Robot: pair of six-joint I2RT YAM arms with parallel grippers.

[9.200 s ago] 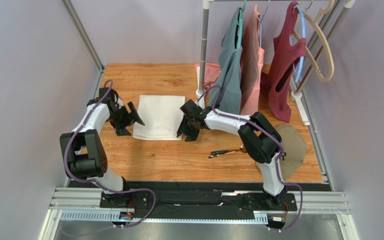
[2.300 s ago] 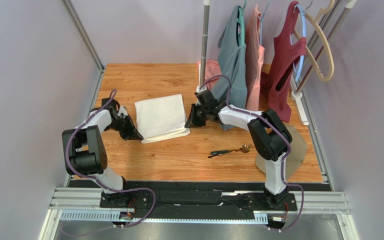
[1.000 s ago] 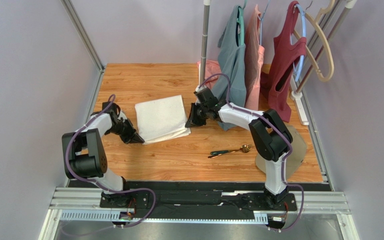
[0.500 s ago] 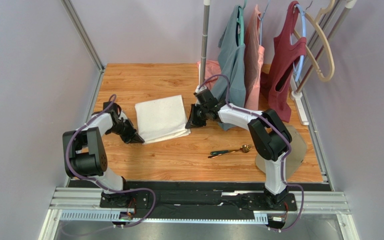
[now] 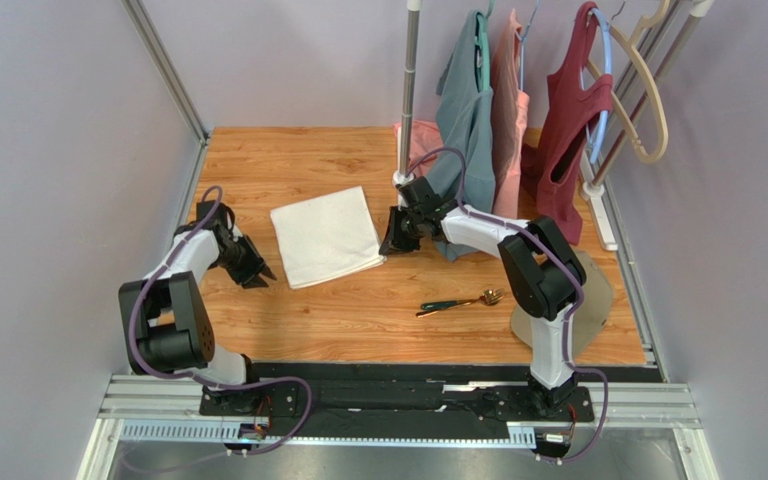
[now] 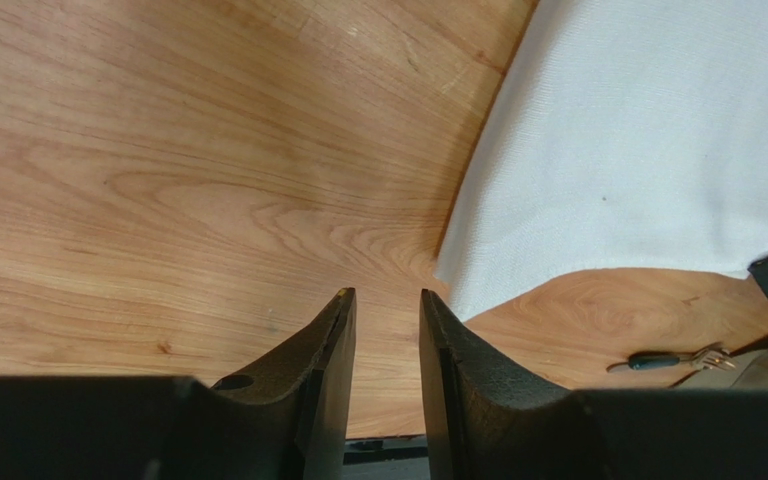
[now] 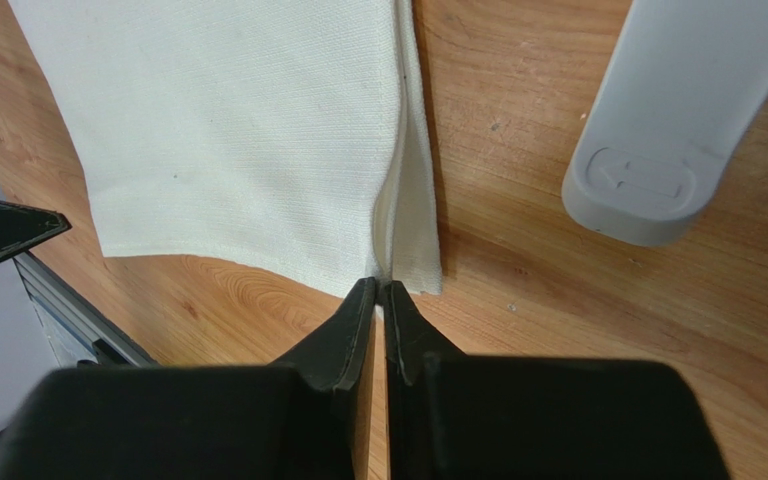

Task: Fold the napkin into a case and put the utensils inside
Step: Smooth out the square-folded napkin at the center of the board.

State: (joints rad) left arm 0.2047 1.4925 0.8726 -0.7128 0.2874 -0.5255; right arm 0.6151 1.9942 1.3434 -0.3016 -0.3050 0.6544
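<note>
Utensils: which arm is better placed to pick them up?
Right. The utensils lie on the right half of the table, near the right arm's base; the right gripper is beside the napkin on that side. The left gripper sits beyond the napkin's opposite edge.

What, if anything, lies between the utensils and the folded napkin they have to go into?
Nothing visible does: only bare wooden table separates the utensils from the near right corner of the napkin.
</note>
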